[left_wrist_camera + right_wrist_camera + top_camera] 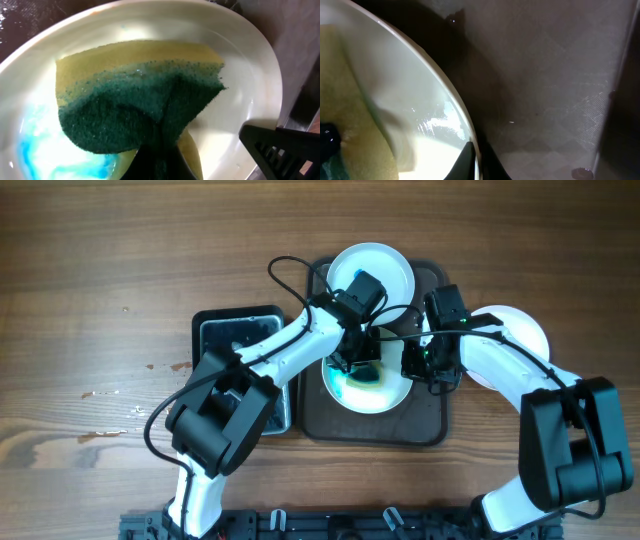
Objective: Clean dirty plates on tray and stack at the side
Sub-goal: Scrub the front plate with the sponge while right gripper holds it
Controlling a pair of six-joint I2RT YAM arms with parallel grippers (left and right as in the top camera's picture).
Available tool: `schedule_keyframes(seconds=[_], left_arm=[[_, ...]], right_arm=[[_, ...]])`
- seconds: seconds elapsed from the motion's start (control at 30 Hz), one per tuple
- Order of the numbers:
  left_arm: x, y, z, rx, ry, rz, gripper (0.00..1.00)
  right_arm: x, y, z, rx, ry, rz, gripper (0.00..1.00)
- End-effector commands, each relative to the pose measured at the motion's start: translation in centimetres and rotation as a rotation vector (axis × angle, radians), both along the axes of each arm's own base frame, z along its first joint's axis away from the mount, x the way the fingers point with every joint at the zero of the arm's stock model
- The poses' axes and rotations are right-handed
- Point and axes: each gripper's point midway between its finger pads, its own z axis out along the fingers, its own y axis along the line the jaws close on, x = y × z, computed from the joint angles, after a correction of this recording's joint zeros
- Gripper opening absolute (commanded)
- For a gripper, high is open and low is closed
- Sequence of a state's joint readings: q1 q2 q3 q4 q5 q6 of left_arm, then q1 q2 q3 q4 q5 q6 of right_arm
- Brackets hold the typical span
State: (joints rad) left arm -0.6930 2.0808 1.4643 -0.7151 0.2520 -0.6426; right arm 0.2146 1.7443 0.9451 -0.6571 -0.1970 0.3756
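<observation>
White arms [285,342], black joints [215,415] and end effectors [360,368], thin black cables [284,274].

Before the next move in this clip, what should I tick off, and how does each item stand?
1. Grip of left fingers on sponge: ok.
2. Contact of sponge with plate: ok.
3. Clamp of right fingers on plate rim: cannot tell; they straddle it.
4. Cleanliness of plate: not ok, blue soap on it.
5. Stacking spot: ok, side plate sits off tray.
</observation>
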Motion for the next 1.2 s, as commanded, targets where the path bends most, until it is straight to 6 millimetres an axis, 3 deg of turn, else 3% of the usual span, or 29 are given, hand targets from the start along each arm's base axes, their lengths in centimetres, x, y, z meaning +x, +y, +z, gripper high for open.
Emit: schedule_keyframes(seconds=[0.0,0.1,0.17,0.23,0.3,0.4,0.5,0.57,0.8,1.17], left_arm=[[0.8,5.4,-2.5,0.303,-0.069,0.06,0.04],[1.7,11.0,-1.9,0.57,-0.147,0.087,0.04],[2.1,13.0,-1.4,0.659,-0.171,0.096,0.04],[2.2,13.7,-1.3,0.671,-0.162,0.106,0.04],[1.8,12.0,-1.9,0.57,-0.116,0.108,0.04],[0.8,7.5,-2.6,0.341,-0.03,0.088,0.04],[-1.2,-1.4,-1.8,-0.077,0.055,-0.036,0.04],[-1.9,-3.7,-1.5,-0.167,0.049,-0.078,0.04],[-4.2,-6.3,-1.5,-0.195,0.043,-0.148,0.04],[-7.2,-5.9,-2.3,-0.206,0.15,-0.187,0.04]], right_arm=[[-1.5,-3.2,-2.0,-0.17,0.059,-0.041,0.04],[-1.8,-3.3,-2.0,-0.173,0.07,-0.039,0.04],[-1.7,-3.3,-2.0,-0.173,0.068,-0.034,0.04],[-1.7,-3.3,-2.0,-0.173,0.068,-0.034,0.04],[-1.7,-3.3,-2.0,-0.173,0.069,-0.035,0.04],[-1.7,-3.3,-2.0,-0.173,0.069,-0.034,0.04],[-1.7,-3.3,-2.0,-0.173,0.068,-0.03,0.04],[-1.8,-3.3,-2.0,-0.174,0.069,-0.02,0.04],[-1.9,-3.3,-2.0,-0.175,0.073,-0.009,0.05],[-2.1,-3.4,-2.0,-0.177,0.081,-0.008,0.05]])
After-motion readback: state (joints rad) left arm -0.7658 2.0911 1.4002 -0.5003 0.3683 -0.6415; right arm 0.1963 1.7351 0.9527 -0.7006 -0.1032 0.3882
